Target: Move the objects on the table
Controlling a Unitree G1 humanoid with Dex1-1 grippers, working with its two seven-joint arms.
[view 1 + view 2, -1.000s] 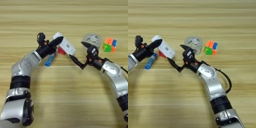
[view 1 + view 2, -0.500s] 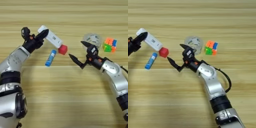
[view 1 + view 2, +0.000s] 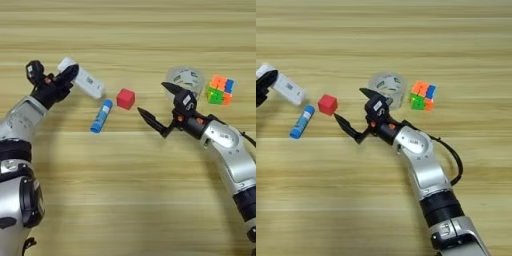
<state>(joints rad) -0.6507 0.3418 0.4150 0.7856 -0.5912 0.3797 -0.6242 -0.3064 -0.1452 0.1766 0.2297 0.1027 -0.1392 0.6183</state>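
Left gripper [image 3: 64, 79] clamps the white box [image 3: 82, 83] (partly hidden); right gripper [image 3: 157, 105] spread wide, just right of red cube [image 3: 125, 98].

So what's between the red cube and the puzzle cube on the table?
In the left eye view, the open right gripper and the clear tape roll lie between the red cube and the multicoloured puzzle cube.

Bright, even, warm light falls from above on the wide light-brown wooden table [image 3: 130, 200]. Shadows are soft and short: a dim patch lies below the left arm, a faint one beside the small blue-capped glue stick [image 3: 101, 116]. No glare shows. Fine detail is slightly soft throughout.
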